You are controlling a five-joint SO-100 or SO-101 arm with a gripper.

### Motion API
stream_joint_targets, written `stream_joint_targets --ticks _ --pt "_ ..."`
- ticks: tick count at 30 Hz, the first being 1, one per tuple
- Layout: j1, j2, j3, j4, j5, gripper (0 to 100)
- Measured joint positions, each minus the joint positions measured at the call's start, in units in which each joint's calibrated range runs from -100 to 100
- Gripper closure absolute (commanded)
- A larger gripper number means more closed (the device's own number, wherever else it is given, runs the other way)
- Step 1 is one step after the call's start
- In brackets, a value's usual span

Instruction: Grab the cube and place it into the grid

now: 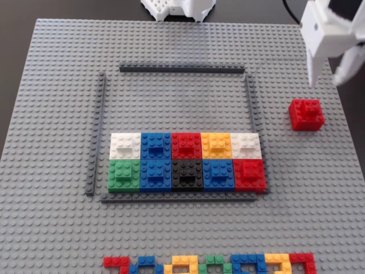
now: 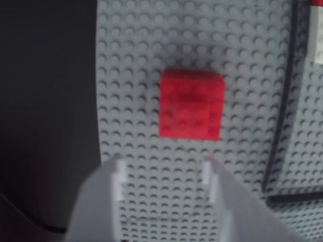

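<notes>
In the fixed view the grey studded baseplate (image 1: pixel 51 114) fills the table. On it the grid (image 1: pixel 101 131), a frame of thin dark-grey strips, encloses two rows of five cube-sized blocks pressed side to side along its near edge: white, blue, red, orange, white behind; green, blue, black, blue, red in front. The far half of the frame is bare studs. Below, at the picture's edge, runs a thin multicoloured strip (image 1: pixel 211 264) of flat pieces. Right of the frame, apart from its right-hand strip, sits the cube (image 1: pixel 306 114), glossy red with a smaller raised brick on top, alone on the plate. Above it hangs the white plastic gripper (image 1: pixel 327 79), fingers parted and holding nothing.

The wrist view, blurred, shows the cube (image 2: pixel 192 111) from above, just beyond the spread fingertips (image 2: pixel 118 179), with a dark strip of the frame curving down the right and the dark table off the plate's left edge.
</notes>
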Motion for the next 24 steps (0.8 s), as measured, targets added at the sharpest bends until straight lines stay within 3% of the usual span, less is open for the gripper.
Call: stream_joint_targets --ticks 24 --pt "2.48 6.87 -0.53 -2.1 -0.98 72"
